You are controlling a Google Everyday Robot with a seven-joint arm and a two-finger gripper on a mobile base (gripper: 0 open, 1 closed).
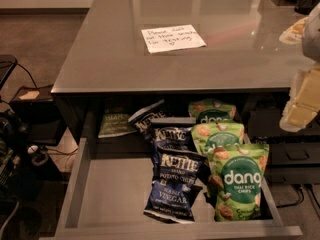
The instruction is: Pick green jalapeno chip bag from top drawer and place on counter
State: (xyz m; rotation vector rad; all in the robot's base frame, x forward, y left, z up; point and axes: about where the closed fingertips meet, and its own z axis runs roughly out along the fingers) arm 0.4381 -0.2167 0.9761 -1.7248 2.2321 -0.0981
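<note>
Step in hand: approach, judged; nothing is grasped yet, and the green jalapeno chip bag (116, 124) still lies in the top drawer (107, 194).
Next move: probably a long reach across the top drawer to its rear left, then a low entry, since headroom there looks tight.
Green jalapeno chip bag: rear left corner of the top drawer, in shadow, leaning against the back, just left of the hindmost dark blue bag and possibly touching it.
Top drawer: pulled open; its front left floor is bare.
Desk (100, 59): overhangs the rear of the top drawer; a paper note (173, 38) lies on it, well behind the drawer.
Kettle bags (175, 184): middle of the top drawer, overlapping in a row from rear to front.
Dang pouches (237, 181): along the right side of the top drawer, standing close behind one another.
Hand (296, 115): outside the right wall of the top drawer, raised above it and well apart from the target; whether it is released or clenched cannot be told.
Arm: enters from the right edge and hangs downward.
</note>
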